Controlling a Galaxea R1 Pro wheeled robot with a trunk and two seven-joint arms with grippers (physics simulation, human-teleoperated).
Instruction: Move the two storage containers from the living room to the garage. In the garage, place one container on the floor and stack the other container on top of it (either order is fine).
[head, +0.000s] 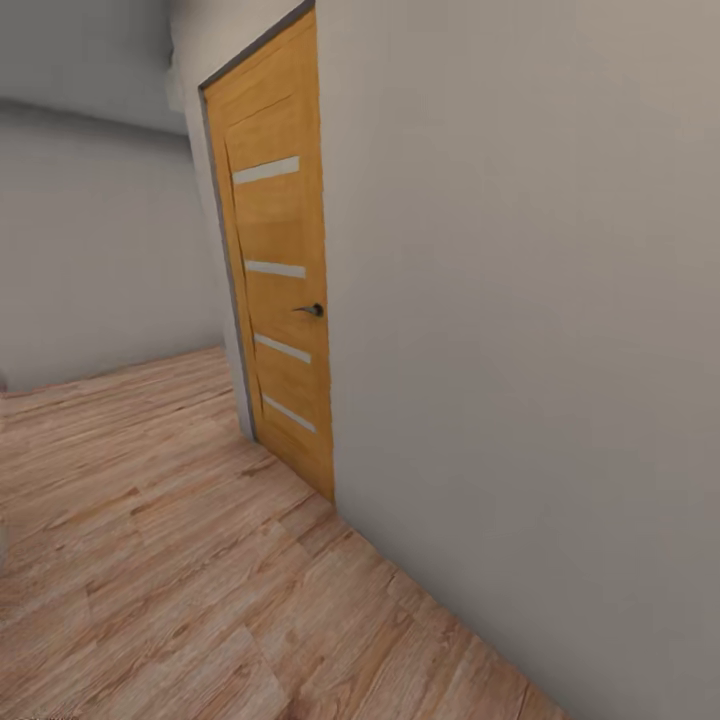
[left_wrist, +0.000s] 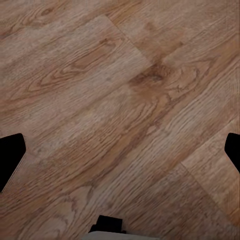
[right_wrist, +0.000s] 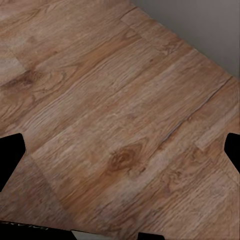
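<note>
The two storage containers and the garage are out of view. In the left wrist view my left gripper (left_wrist: 120, 155) is open; its dark fingertips (left_wrist: 11, 157) stand far apart over bare wood planks with nothing between them. In the right wrist view my right gripper (right_wrist: 120, 155) is also open, its fingertips (right_wrist: 10, 157) wide apart above wood planks close to the base of a grey wall (right_wrist: 200, 25).
A closed orange-brown wooden door (head: 275, 260) with pale horizontal inlays and a dark handle (head: 312, 310) stands ahead. A plain beige wall (head: 530, 350) runs close along the right. Light wood planking (head: 150, 560) stretches to the left toward a far grey wall (head: 100, 250).
</note>
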